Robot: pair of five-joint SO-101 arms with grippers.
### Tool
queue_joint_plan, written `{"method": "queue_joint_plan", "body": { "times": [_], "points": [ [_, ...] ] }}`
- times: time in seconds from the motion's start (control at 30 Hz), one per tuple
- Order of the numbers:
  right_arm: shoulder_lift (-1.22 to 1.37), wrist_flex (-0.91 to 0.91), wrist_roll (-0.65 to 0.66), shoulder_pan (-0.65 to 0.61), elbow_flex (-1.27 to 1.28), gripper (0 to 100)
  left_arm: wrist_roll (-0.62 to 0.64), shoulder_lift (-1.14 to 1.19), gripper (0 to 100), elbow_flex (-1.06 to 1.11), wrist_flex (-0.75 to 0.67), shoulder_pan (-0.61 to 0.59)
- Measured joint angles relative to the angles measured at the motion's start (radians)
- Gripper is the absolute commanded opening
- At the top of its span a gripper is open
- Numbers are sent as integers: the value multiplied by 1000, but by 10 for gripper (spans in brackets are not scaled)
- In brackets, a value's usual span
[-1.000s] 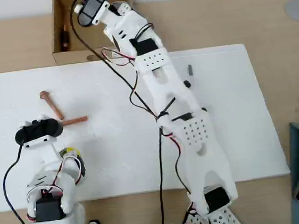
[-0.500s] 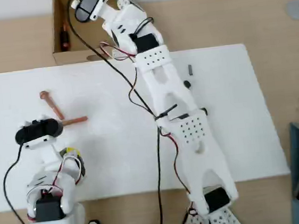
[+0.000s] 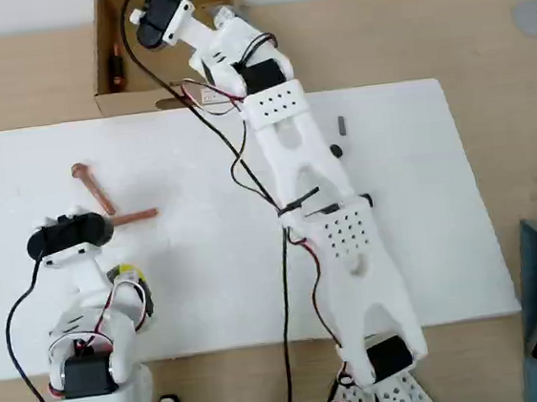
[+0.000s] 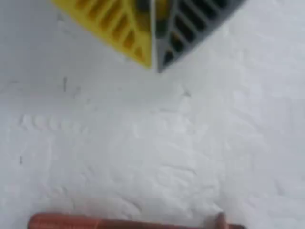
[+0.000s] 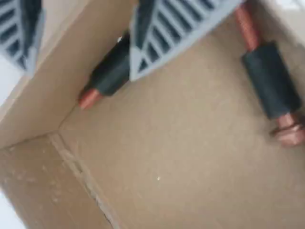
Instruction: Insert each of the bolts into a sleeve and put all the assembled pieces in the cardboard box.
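Withdrawal looks like your step in hand.

In the high view, the white right arm (image 3: 293,160) stretches across the white foam mat (image 3: 211,293) on the wooden counter (image 3: 501,33). It carries the right jaws over the open brown cardboard box (image 3: 133,102) at the far edge. One copper bolt in a black sleeve (image 3: 117,68) lies along a box wall. On the mat, a bare copper bolt (image 3: 91,188) lies at an angle, and another bare copper bolt (image 3: 136,216) lies crosswise close by. Both are just beyond the left jaws, with the folded left arm (image 3: 89,321) behind. Two small dark pieces (image 3: 341,126) beside the right arm may be sleeves, but they are too small to be sure.

In the left wrist view, the left jaws are clenched on nothing, yellow finger (image 4: 109,24) against grey finger (image 4: 200,19). They hang over the mat with a copper bolt (image 4: 133,223) nearby.

In the right wrist view, the right jaws are spread wide and released, down inside the box. A sleeved bolt (image 5: 267,81) lies free on the box floor. A second sleeved bolt (image 5: 107,74) lies along the wall, partly behind one grey finger (image 5: 167,28). You cannot tell whether that finger touches it.

Raise the right jaws straight up, spread as they are, until they clear the rim, and only then swing back. A sideways pull could drag that second piece or catch the wall.
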Motion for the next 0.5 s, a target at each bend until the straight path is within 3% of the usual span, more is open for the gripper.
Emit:
{"method": "queue_joint_plan", "body": {
  "times": [0.5],
  "points": [
    [-318, 330, 0, -2, 0, 157, 0, 0, 3, 0, 0, -28]
  ]
}}
